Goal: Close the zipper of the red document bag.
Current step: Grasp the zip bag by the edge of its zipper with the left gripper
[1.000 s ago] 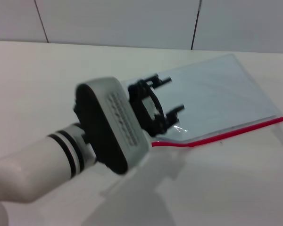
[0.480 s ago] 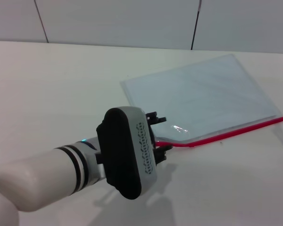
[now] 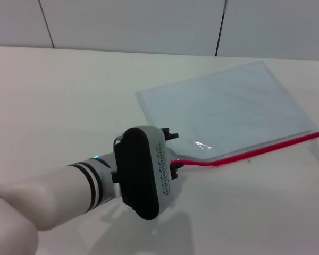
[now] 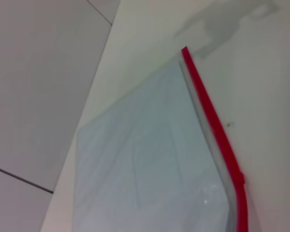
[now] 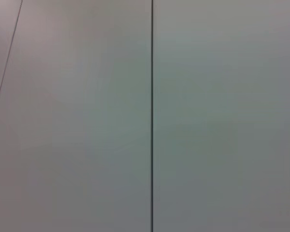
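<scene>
Though flat, red document bag (image 3: 228, 109) translucent.

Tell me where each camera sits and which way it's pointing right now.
Head: high on the robot, looking forward and down at the table; left arm reaches in, left gripper at the red document bag's near corner.
Left wrist: looks along the zipper; no fingers visible.
Right wrist: faces only wall panels.
Head and left wrist share bag and zipper.
</scene>
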Robot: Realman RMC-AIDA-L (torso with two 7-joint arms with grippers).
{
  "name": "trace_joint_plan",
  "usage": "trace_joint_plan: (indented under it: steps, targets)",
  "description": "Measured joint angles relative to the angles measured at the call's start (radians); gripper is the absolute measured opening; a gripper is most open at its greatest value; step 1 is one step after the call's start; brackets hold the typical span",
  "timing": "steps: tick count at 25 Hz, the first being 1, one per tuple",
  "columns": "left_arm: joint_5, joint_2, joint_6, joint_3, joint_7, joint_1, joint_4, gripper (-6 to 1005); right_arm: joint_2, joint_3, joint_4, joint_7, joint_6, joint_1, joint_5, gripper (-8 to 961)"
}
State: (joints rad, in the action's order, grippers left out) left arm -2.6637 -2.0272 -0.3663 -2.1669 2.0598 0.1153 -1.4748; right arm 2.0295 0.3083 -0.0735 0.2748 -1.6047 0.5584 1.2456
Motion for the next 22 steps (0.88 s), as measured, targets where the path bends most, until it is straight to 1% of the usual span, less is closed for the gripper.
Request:
trace_joint_plan:
  steps: [3, 10, 19, 22]
  targets:
    - [0.0, 0.0, 0.025, -0.011, -0.003, 0.02, 0.037, 606, 0.0, 0.0, 0.0, 0.0, -0.004, -0.001, 0.0, 870]
    - [0.01, -0.001, 0.025, -0.019, 0.005, 0.048, 0.081, 602, 0.0, 0.0, 0.0, 0.001, -0.005, -0.003, 0.0, 869]
    - [0.004, 0.001, 0.024, -0.06, 0.005, 0.036, 0.053, 597, 0.0, 0.0, 0.0, 0.001, -0.006, -0.006, 0.0, 868]
    - [0.004, 0.001, 0.026, -0.047, 0.006, 0.039, 0.07, 595, 0.0, 0.0, 0.0, 0.001, -0.006, -0.007, 0.0, 867]
